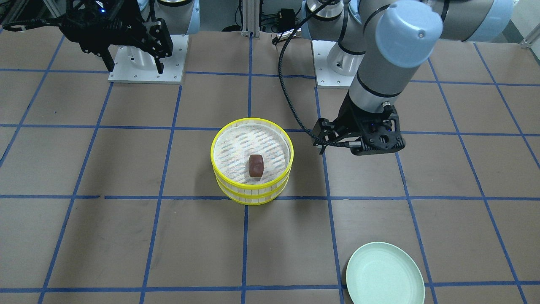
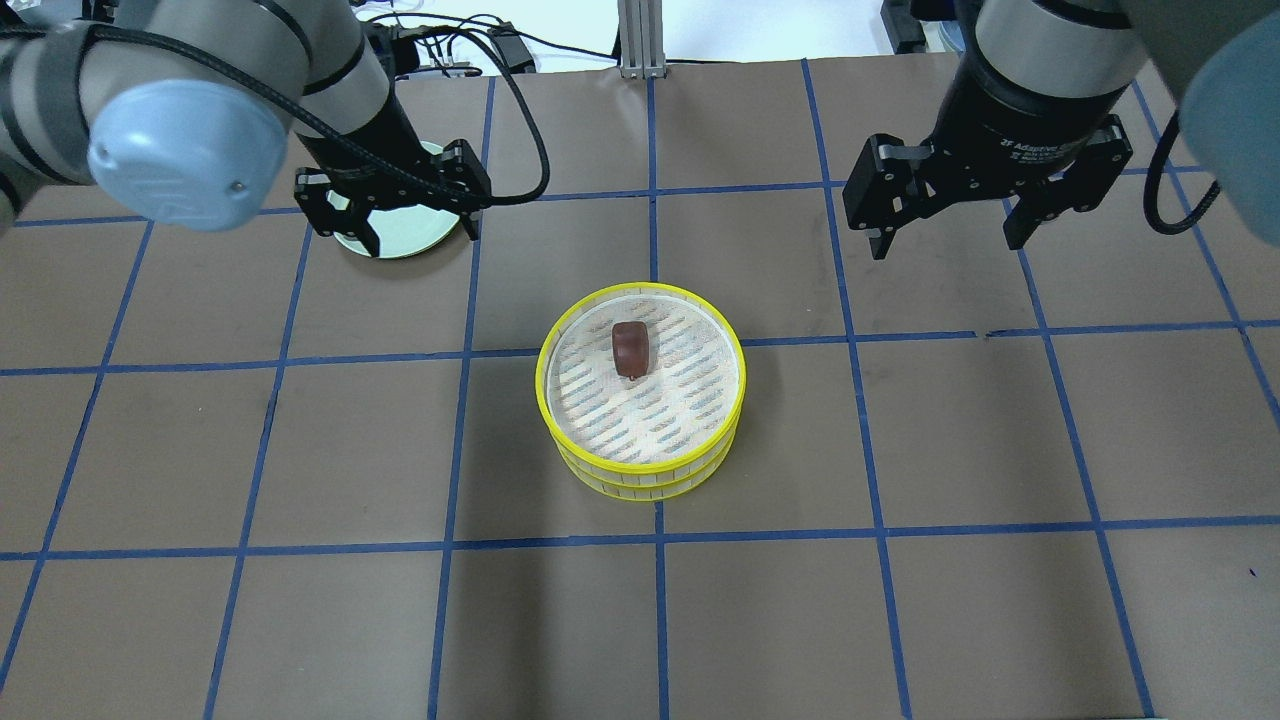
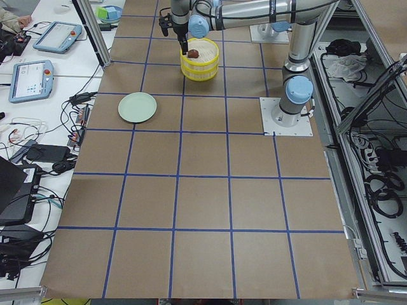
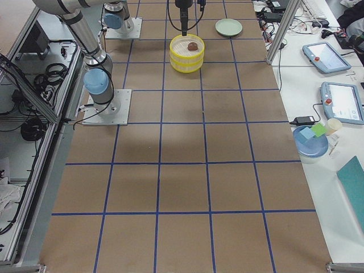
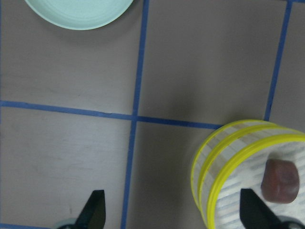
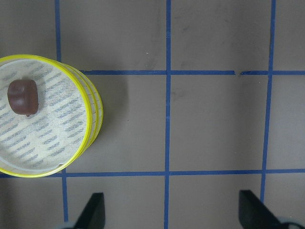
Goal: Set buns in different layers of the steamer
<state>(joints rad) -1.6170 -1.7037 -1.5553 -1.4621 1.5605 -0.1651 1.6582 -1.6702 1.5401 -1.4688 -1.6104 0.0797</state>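
The steamer point(image 2: 640, 482) stands stacked on the desk point(image 2: 300, 450), dark bun point(image 2: 631, 349) in its top layer. Your left end effector point(image 2: 420, 232) and right end effector point(image 2: 948, 245) hang spread, empty; draw them away without nudging the stack.

We hold our left gripper point(image 2: 417, 232) wide open, its two black fingers point(image 5: 95, 212) spread far apart and pointing straight down, with the wrist upright above them. Behind that wrist our left arm point(image 2: 250, 40) reaches out long, bent at the blue-capped elbow. Our right gripper point(image 2: 948, 245) hangs in the same pose: jaws wide, both fingertips point(image 6: 93, 212) aimed downward, wrist vertical over them, and our right arm point(image 2: 1050, 50) rising steeply behind it. Neither gripper holds or touches anything.
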